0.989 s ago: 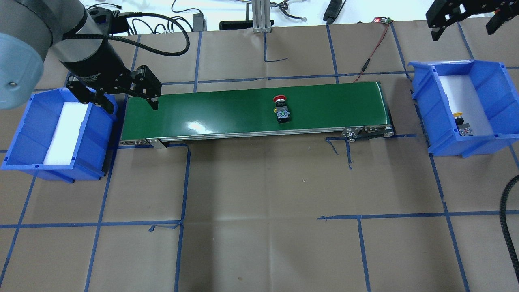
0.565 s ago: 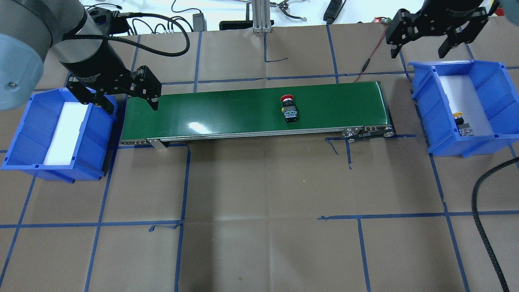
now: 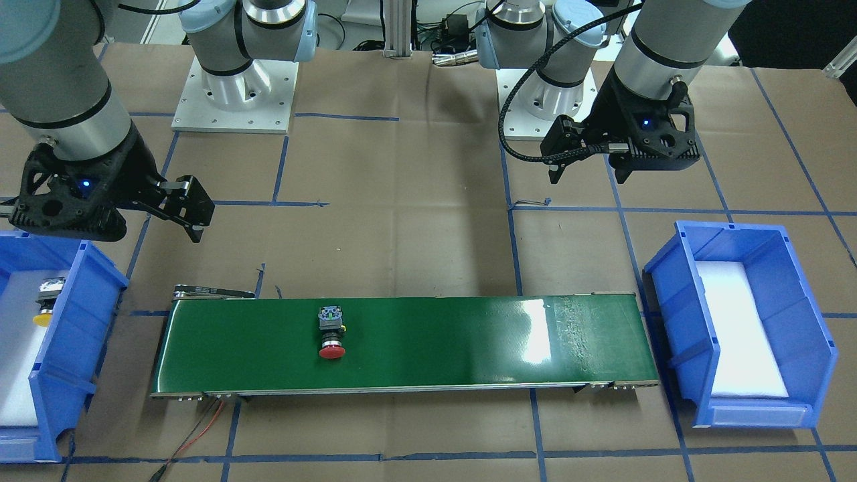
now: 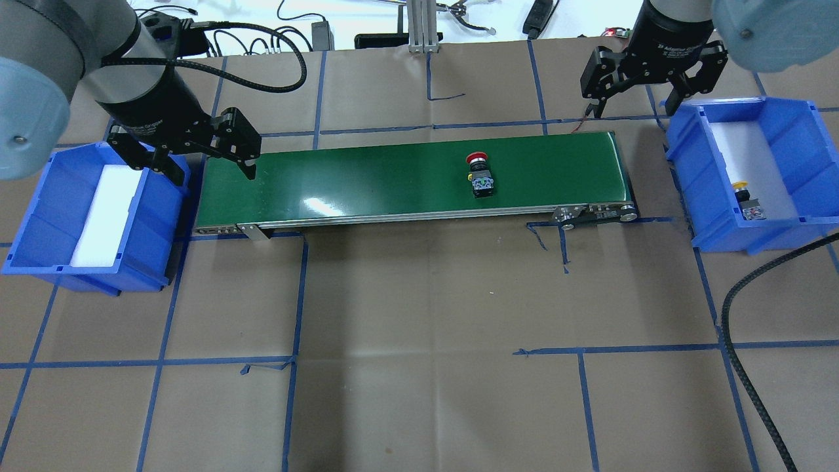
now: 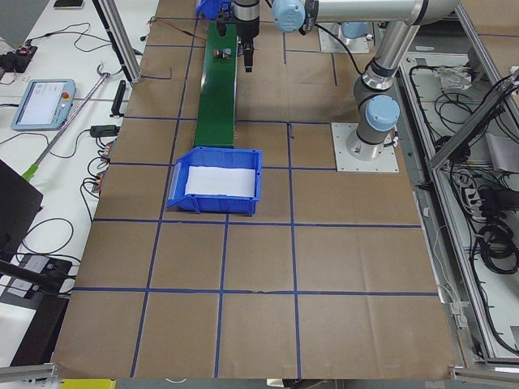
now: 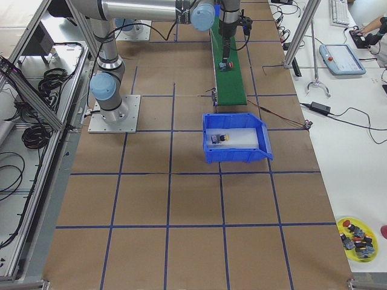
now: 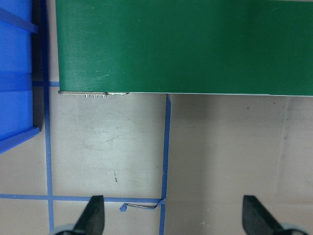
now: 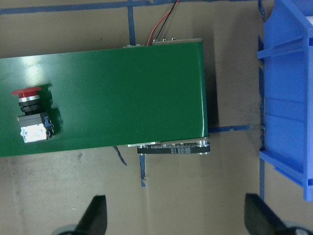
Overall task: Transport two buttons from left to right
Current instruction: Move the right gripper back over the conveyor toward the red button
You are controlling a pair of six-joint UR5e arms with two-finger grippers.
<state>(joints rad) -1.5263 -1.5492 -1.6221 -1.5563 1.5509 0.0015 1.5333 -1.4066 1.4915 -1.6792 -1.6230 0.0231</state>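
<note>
**A:** What can't we make out?

**B:** From the two side cameras both claws are tiny, far down the green belt, so we judge nothing from there. In the front-facing view the right claw shows only one finger. The other is behind its wrist housing. The overhead view cuts both arms off at the frame's edge. The yellow button is small everywhere, and we read only a yellow cap and a dark body.

**A:** How do the buttons lie?

**B:** The red button lies on its side on the belt, right of the middle and short of the right end. We see its long axis running across the belt, a little skewed. The red cap points toward the far edge, away from the robot, and the blocky body points toward the robot. The yellow button lies on the white foam pad inside the right bin, at the end nearer the robot. Its cap also points away from the robot.

**A:** And the claws?

**B:** We see the right claw spread wide, gripping nothing. It hangs above the worktop by the belt's right end, just beside the right bin. Its wrist camera looks down on that end of the belt, with the red button at the view's left edge. The left claw is spread just as wide and also grips nothing. It is up in the air on the robot's side of the belt, near the belt's left end.
</note>
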